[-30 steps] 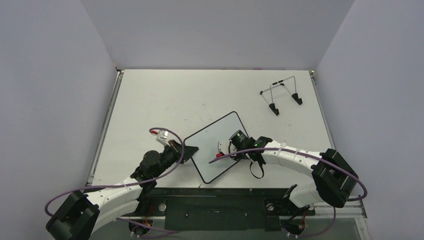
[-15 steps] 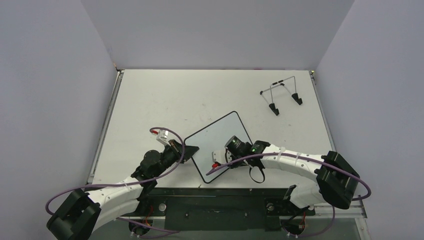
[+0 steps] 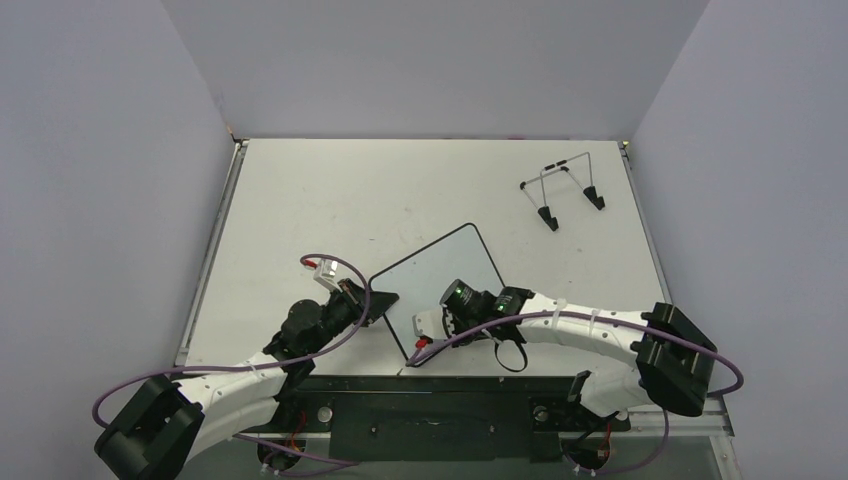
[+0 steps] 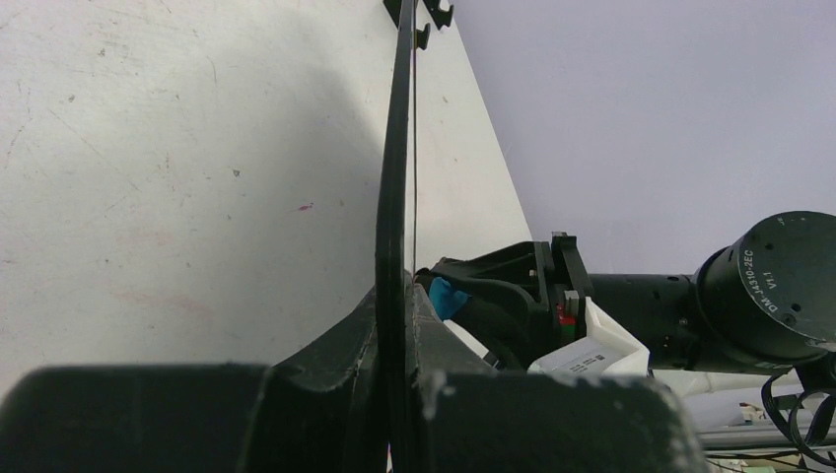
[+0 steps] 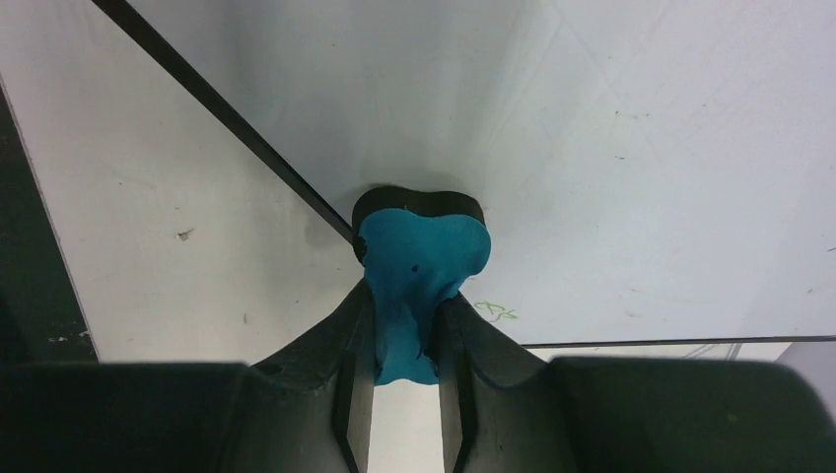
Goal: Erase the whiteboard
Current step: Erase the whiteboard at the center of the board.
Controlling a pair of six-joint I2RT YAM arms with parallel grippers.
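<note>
Top view, left to right. On the pale matte table (image 3: pixel 300 200), the left gripper (image 3: pixel 383 300) was clamped on the left edge of the small flat white whiteboard with a thin black rim (image 3: pixel 440 265). The board lay at the table's near centre, its long axis apparently running from near-left to far-right. At the board's near-right corner, the right gripper (image 3: pixel 424 333) pinched a small blue bone-shaped foam eraser (image 5: pixel 419 261), pressed to the surface beside the rim. The uncovered board therefore lay away from and to the left of this tool, and faint green marks (image 5: pixel 498 312), not legible, sat just beside it. A thin wire stand with black feet (image 3: pixel 562 190) stood far right, well apart. The right arm's round black motor housing (image 4: pixel 789 291) read "DM-J4310-2EC V1.1".
</note>
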